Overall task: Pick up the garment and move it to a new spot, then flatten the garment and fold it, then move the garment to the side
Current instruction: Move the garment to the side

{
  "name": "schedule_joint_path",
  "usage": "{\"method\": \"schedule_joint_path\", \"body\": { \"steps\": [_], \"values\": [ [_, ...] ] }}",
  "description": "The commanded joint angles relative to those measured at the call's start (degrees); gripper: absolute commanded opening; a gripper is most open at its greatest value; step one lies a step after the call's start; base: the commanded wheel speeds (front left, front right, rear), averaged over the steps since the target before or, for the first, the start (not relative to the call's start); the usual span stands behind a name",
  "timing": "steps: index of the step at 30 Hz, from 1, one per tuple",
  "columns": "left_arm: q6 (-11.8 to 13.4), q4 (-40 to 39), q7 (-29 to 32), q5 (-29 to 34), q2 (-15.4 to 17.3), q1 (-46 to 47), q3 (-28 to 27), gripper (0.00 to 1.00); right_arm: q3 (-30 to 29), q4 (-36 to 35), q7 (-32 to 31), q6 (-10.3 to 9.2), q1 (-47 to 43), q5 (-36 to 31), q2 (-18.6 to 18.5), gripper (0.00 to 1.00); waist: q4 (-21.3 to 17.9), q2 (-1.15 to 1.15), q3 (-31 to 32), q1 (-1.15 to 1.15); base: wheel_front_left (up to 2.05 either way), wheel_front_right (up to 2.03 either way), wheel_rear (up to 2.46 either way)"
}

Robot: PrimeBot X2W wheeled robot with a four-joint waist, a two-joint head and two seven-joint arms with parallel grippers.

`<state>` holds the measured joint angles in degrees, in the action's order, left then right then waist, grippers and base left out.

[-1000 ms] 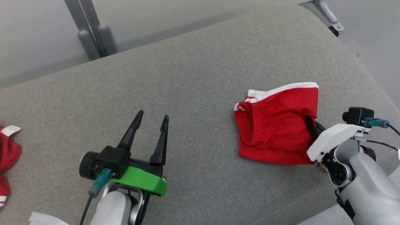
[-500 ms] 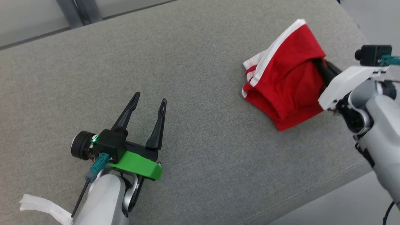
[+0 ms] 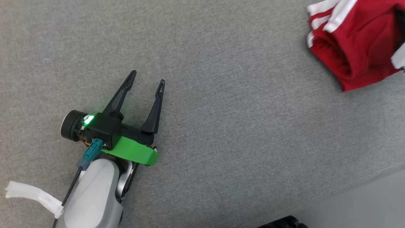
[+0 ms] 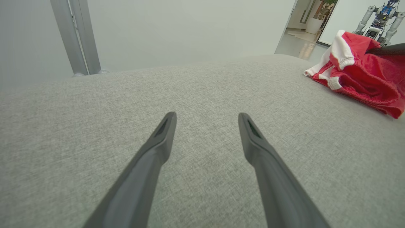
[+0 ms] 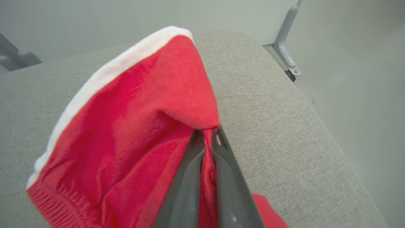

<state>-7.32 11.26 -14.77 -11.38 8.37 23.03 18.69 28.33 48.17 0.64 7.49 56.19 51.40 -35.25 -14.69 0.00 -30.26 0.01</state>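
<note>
**Garment rising in my right pincer: the carry has started**

Garment (image 5: 133, 126): red with a white band. A fold of it is clenched between the tips of my right pincer (image 5: 207, 134), and the rest tents up ahead and to the left of them. A second ago it lay folded on the grey cushion (image 3: 221, 126). Now it is bunched and partly raised, with the low edge seemingly touching the cushion. My head swung too, so most of the shift in the head view is the camera's. My left pincer (image 3: 147, 77) is spread wide and empty, well apart from the cloth. Judgement: the move is under way; flattening and folding are already done.
</note>
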Motion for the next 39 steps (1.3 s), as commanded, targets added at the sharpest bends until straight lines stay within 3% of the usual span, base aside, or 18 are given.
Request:
{"method": "schedule_joint_path", "body": {
  "steps": [1,12,13,14,15,22,28,34,39],
  "values": [
    [-0.1,-0.3,-0.1,0.3,0.6,1.2,-0.1,1.0,-0.3,1.8,0.5,0.01,1.2,0.7,-0.7,0.0,2.6,0.0,-3.5,-0.01,0.0,0.0,0.0],
    [0.6,-0.1,0.0,0.1,1.1,1.6,0.1,1.0,-2.6,15.7,4.3,0.01,5.6,2.7,-1.6,0.0,4.3,0.0,-5.3,-0.01,0.0,0.0,0.0],
    [0.8,0.0,0.0,-0.1,1.1,1.5,0.0,1.0,-2.5,16.6,4.9,0.01,6.0,2.4,-1.1,0.14,4.4,0.0,-5.1,-0.01,0.0,0.0,0.0],
    [0.8,0.2,0.0,-0.2,1.1,1.5,0.0,1.0,-2.3,17.1,5.4,0.01,6.3,2.3,-0.9,0.46,4.4,0.0,-4.8,-0.01,0.0,0.0,0.0],
    [0.9,0.3,-0.1,-0.3,1.0,1.4,0.0,1.0,-2.3,17.9,6.1,0.01,6.7,2.1,-0.8,1.0,4.5,0.0,-4.4,-0.01,0.0,0.0,0.0],
    [1.0,0.8,-0.4,-1.3,-0.3,0.0,0.1,1.0,0.0,21.9,10.6,0.01,7.7,-1.5,-1.0,1.0,5.3,0.0,0.6,-0.01,0.0,0.0,0.0],
    [1.6,0.7,-0.5,-2.1,-1.4,-2.7,-1.7,1.0,2.1,19.3,13.8,0.01,6.0,-4.4,-0.5,1.0,6.8,0.0,8.1,-0.01,0.0,0.0,0.0],
    [2.6,-0.4,-0.4,-3.3,-1.6,-7.3,-6.2,1.0,2.8,9.3,14.6,0.01,2.0,-7.0,0.1,1.0,9.0,0.0,16.7,-0.01,0.0,0.0,0.0],
    [3.4,-1.4,-0.4,-3.1,-1.1,-10.8,-10.1,1.0,-2.3,-3.1,14.5,0.01,-6.5,-10.7,1.0,1.0,11.4,0.0,22.4,-0.01,0.0,0.0,0.0]
  ]
}}
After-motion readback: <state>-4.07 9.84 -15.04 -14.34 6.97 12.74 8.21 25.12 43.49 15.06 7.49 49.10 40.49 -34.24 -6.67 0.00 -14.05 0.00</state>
